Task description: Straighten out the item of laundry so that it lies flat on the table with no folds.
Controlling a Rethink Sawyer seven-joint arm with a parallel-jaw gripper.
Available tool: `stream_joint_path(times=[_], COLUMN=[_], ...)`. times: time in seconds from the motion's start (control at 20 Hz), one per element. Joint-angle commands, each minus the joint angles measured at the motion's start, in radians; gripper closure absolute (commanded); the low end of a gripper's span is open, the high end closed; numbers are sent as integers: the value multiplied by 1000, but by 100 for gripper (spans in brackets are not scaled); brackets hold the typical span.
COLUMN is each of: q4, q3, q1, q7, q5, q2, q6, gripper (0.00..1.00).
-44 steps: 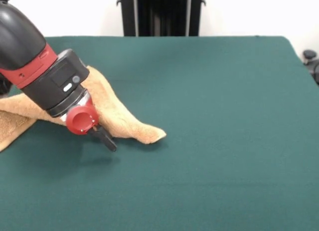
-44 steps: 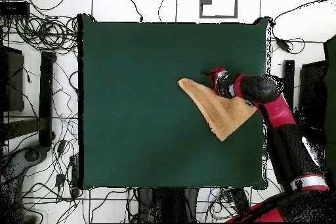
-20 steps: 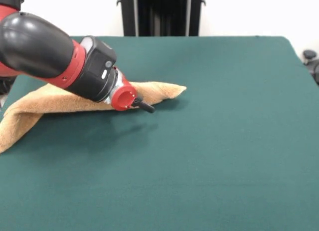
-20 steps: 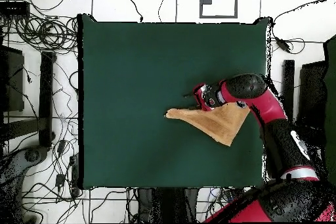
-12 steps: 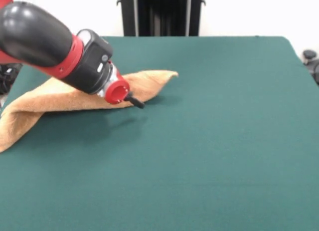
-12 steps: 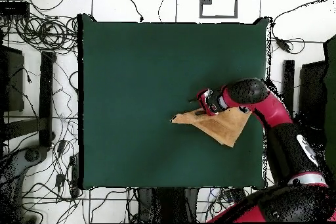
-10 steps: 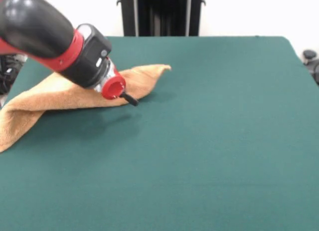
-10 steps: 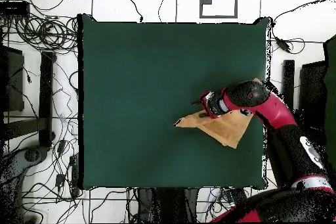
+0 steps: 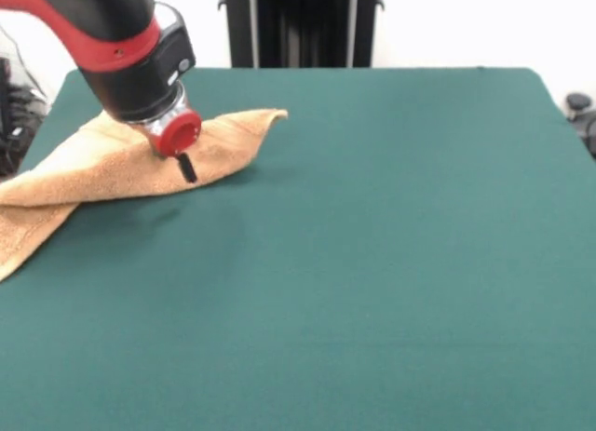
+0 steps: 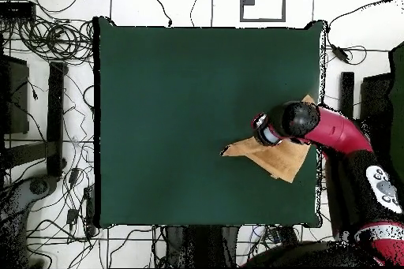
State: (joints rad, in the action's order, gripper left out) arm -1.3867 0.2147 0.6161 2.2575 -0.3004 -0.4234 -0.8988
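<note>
The orange-tan towel (image 9: 84,166) lies folded over itself at the table's left side in the front view, with one pointed corner (image 9: 276,116) reaching toward the middle and a lower flap at the left edge. In the overhead view the towel (image 10: 282,161) sits near the right edge of the green table (image 10: 181,108). My gripper (image 9: 187,168) points down at the towel's front edge, its narrow black fingers together and seemingly pinching the cloth. The gripper also shows in the overhead view (image 10: 259,128). The red and black arm hides part of the towel.
The green table (image 9: 400,254) stretches wide to the right and front of the towel. The black pedestal (image 9: 300,26) stands at the far edge. Cables (image 10: 49,41) and dark equipment lie on the floor around the table.
The arm has swung toward the robot's side and the table edge, and the towel's pointed corner has moved with it. The gripper's tip has turned from slanting to pointing nearly straight down.
</note>
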Motion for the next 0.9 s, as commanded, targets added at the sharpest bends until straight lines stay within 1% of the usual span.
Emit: stream_joint_path(times=[0.05, 0.4, 0.65, 0.9], q4=[-14, 78, 194, 254], q3=[-96, -109, -95, -85], q1=[-109, -128, -118, -118], q7=[190, 140, 100, 77], q5=[-30, 17, 29, 41], q2=[-7, 53, 137, 185], q6=[77, 22, -23, -53], gripper=[0, 0, 0, 0])
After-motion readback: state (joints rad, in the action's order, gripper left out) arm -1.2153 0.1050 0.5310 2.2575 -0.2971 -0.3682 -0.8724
